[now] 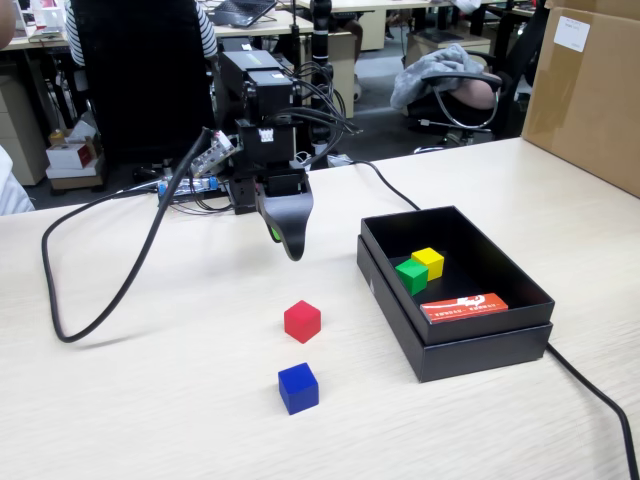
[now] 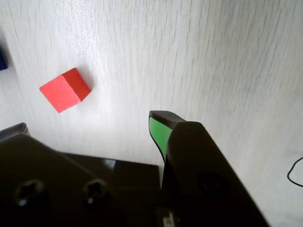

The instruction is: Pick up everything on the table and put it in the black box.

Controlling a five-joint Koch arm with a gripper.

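Note:
In the fixed view a red cube (image 1: 302,321) and a blue cube (image 1: 298,388) lie on the beige table (image 1: 140,410), left of the black box (image 1: 480,346). Inside the box sit a yellow cube (image 1: 428,262) and a green cube (image 1: 411,275), side by side. My gripper (image 1: 287,238) hangs above the table, behind the red cube and apart from it. The wrist view shows the gripper (image 2: 90,124) open, with bare table between its jaws. There the red cube (image 2: 65,90) lies just beyond the tips, and a sliver of the blue cube (image 2: 2,60) shows at the left edge.
A flat orange-red card (image 1: 463,307) lies in the box near its front wall. A thick black cable (image 1: 95,310) loops over the table at the left, and another cable (image 1: 600,400) runs off at the right. A brown cardboard box (image 1: 590,90) stands at the back right.

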